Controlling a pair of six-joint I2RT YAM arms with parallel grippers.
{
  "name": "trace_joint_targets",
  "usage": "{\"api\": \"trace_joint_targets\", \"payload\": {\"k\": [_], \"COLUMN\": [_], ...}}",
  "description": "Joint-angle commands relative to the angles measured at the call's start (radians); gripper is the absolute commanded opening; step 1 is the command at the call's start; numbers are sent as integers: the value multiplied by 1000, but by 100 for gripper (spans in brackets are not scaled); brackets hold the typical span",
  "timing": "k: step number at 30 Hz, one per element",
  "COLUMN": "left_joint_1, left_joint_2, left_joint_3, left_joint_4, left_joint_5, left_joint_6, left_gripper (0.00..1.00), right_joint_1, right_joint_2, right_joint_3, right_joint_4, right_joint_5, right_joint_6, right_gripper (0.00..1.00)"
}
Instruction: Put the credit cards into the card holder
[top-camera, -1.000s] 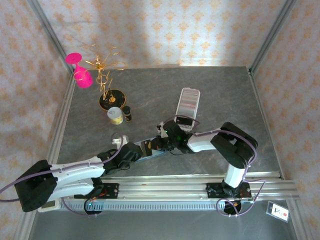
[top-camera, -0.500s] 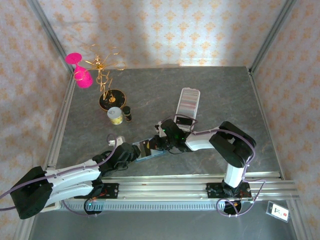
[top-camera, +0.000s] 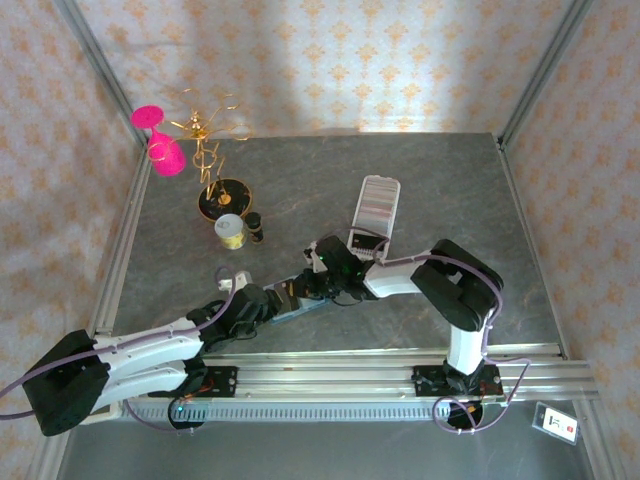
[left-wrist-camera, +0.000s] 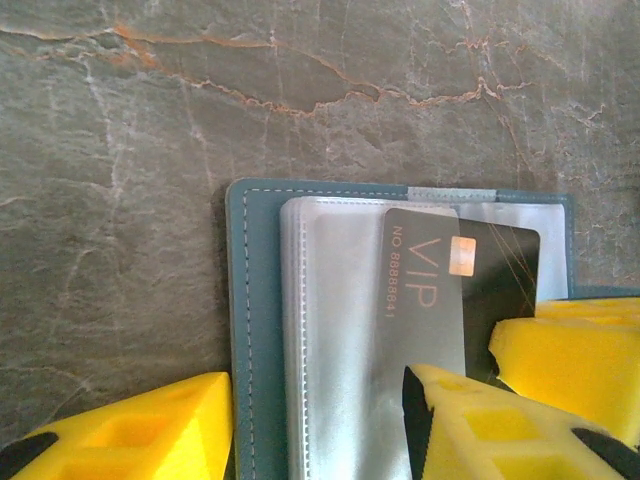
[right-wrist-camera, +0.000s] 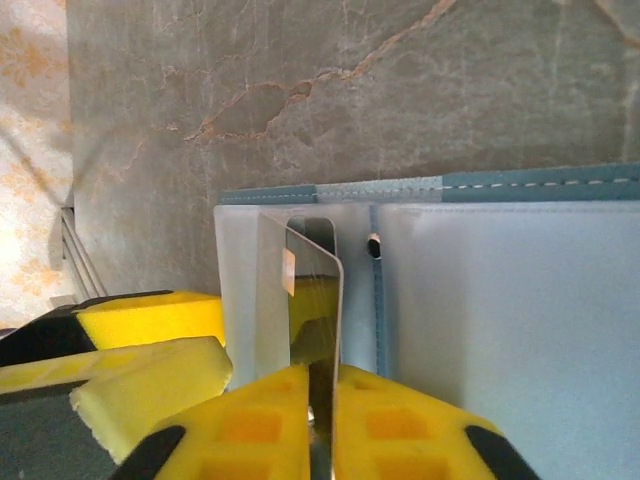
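At the far left of the table a pink glass (top-camera: 152, 137) leans by a gold wire stand (top-camera: 216, 160), with a small jar (top-camera: 231, 231) and a dark bottle (top-camera: 256, 230) just right of its base.

Nearer the front, the left gripper (top-camera: 258, 302) reaches in from the left to the card holder (top-camera: 305, 308), which lies open and flat on the grey stone surface. In the left wrist view its jaws stand apart. One yellow finger (left-wrist-camera: 140, 430) sits just outside the holder's teal edge and the other rests over the clear sleeves. I cannot tell whether they press down.

A dark credit card (left-wrist-camera: 420, 290) marked VIP lies partly slid into a sleeve, its chip end lying over the holder's right half.

The right gripper (top-camera: 308, 286) meets the holder from the right, touching close to the left one. In its wrist view the fingers are drawn together on the card's near edge, one on each face, with the card's far end inside the sleeve's mouth.

Farther right and back, its near end right beside the right gripper's body, a long white tray (top-camera: 378, 185) holds the remaining credit cards (top-camera: 376, 208) in a striped row.
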Motion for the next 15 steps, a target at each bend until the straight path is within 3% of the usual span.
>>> {"api": "trace_joint_targets", "payload": {"k": [1, 5, 9, 15], "left_joint_1": [9, 8, 9, 9], "left_joint_2": [23, 12, -3, -30], "left_joint_3": [-22, -29, -31, -46], "left_joint_4": [-35, -44, -50, -43], "left_joint_5": [23, 15, 16, 17], "left_joint_6": [11, 11, 10, -2], "left_gripper": [48, 48, 48, 47], "right_joint_1": [14, 14, 14, 14], "right_joint_2": [14, -28, -59, -5], "right_joint_3": [27, 43, 45, 69], "right_joint_4": [-77, -164, -185, -193], "right_joint_5": [40, 146, 186, 164], "right_joint_6": [-31, -56, -63, -64], "right_gripper": [21, 36, 36, 22]}}
